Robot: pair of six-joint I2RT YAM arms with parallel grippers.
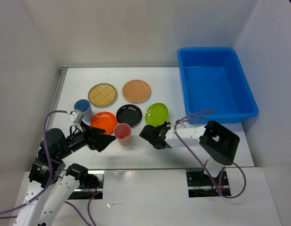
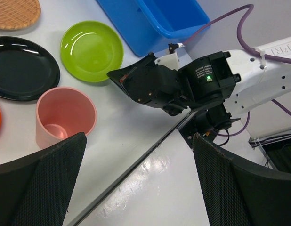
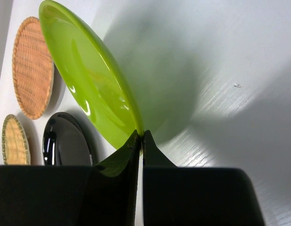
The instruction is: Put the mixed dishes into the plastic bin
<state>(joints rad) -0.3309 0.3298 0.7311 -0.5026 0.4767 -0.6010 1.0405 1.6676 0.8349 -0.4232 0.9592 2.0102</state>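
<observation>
The lime green plate [image 1: 157,114] lies near the table's middle. My right gripper [image 1: 157,127] is shut on its near rim, the fingertips pinching the edge in the right wrist view [image 3: 140,134], where the plate [image 3: 89,84] fills the upper left. The pink cup [image 1: 123,134] stands upright just right of my left gripper [image 1: 102,140], which is wide open and empty [image 2: 140,141]. The black plate [image 1: 129,115], the orange plate [image 1: 104,122], the blue cup [image 1: 83,110] and two tan woven plates [image 1: 102,94] [image 1: 136,91] rest on the table. The blue plastic bin [image 1: 216,84] is at the far right and holds nothing.
White walls enclose the table on the left, back and right. The table's near edge runs under my left gripper [image 2: 136,162]. The right arm's purple cable [image 1: 195,115] loops beside the bin's near wall.
</observation>
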